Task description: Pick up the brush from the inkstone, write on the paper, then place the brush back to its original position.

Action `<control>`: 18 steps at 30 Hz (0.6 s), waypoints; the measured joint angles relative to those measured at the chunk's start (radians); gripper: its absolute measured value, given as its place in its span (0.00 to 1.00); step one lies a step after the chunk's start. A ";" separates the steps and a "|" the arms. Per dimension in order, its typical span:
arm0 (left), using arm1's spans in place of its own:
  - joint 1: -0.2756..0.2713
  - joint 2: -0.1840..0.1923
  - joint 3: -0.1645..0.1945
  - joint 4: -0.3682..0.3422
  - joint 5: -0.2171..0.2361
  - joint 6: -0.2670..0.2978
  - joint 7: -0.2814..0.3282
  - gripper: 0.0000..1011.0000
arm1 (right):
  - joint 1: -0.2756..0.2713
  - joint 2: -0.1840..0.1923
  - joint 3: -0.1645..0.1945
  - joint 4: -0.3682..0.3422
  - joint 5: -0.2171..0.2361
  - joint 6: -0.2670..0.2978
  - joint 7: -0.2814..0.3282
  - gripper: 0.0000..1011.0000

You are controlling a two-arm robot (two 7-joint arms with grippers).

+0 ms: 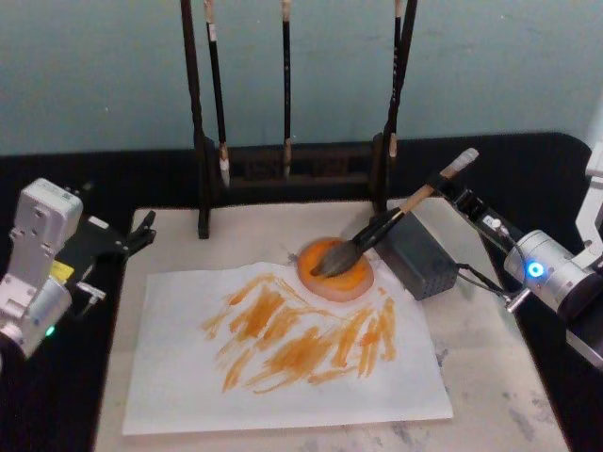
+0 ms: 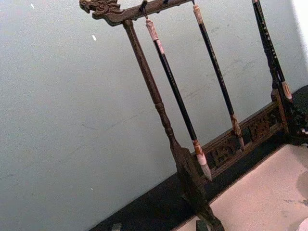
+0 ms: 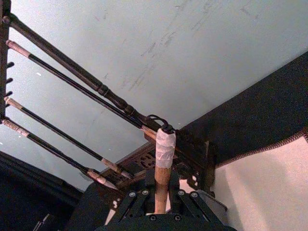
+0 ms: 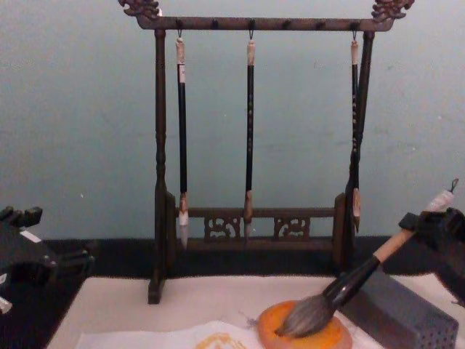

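The brush [image 1: 377, 231] lies slanted with its bushy bristles on the round orange inkstone [image 1: 355, 281]. Its black shaft leans over the grey perforated block [image 1: 419, 256]. In the chest view the brush [image 4: 341, 291] rises to the right from the inkstone [image 4: 330, 338]. My right gripper [image 1: 462, 196] is shut on the tan handle near its taped end, and the right wrist view shows the handle [image 3: 162, 173] rising from between the fingers. The paper [image 1: 283, 377] lies flat with several orange strokes on it. My left gripper [image 1: 143, 231] is parked open at the mat's left edge.
A dark wooden rack [image 1: 287, 165] with three slim hanging brushes [image 4: 249, 131] stands at the back of the beige mat [image 1: 490, 367]. The rack's posts are close behind the inkstone and block. A black cloth covers the table around the mat.
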State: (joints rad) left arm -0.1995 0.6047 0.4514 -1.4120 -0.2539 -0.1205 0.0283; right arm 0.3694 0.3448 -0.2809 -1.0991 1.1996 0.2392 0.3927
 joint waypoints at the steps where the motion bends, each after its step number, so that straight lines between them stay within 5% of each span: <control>1: 0.000 0.000 0.000 0.000 0.000 0.000 0.000 0.99 | 0.000 0.000 0.000 0.000 0.000 0.000 0.000 0.17; 18: 0.000 0.000 0.000 0.000 0.000 0.000 0.000 0.99 | -0.001 -0.001 0.003 -0.001 -0.002 0.001 0.002 0.65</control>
State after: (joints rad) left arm -0.1995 0.6047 0.4514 -1.4120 -0.2539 -0.1205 0.0283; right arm 0.3686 0.3433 -0.2784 -1.0998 1.1975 0.2406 0.3946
